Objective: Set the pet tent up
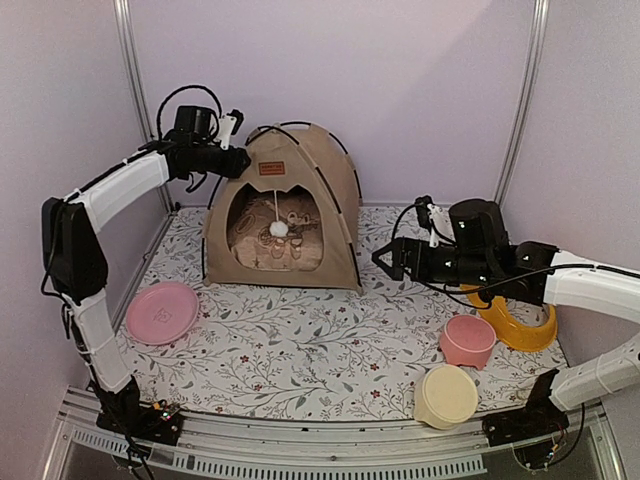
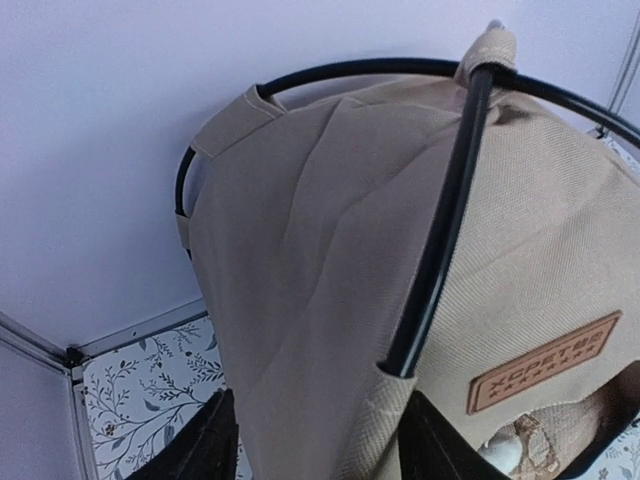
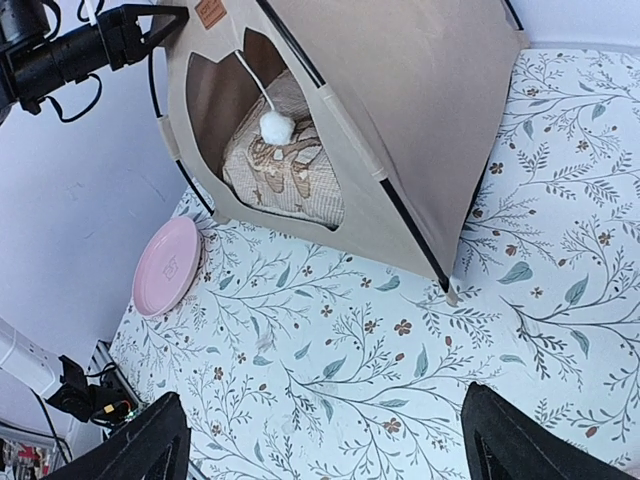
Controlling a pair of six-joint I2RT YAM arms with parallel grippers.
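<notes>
- Tan tent [image 1: 300, 190] stands upright, doorway facing the arms.
- Left hand [image 1: 238, 160], the nearer, sits at tent's top front, half-open astride its pole [image 2: 440, 230].
- Right hand [image 1: 382, 257] is wide open and empty, right of tent.

Top external: fixed, high behind arm bases, facing forward and down. Whole table [image 1: 300, 350] in frame; pet tent [image 1: 320, 170] at 12 o'clock, far.
Left wrist: very near tent's upper front, looking across fabric toward back wall. Left gripper [image 2: 315, 450] fingers [image 2: 195, 445] at 6 o'clock edge.
Right wrist: farther off, slanting down from tent's right. Tent at 12 o'clock; right gripper [image 3: 330, 440] fingers [image 3: 130, 445] at 5 and 7 o'clock.
Shared: label patch [image 2: 545, 362] in all three views; pink plate [image 1: 162, 312] in top and right wrist views.
</notes>
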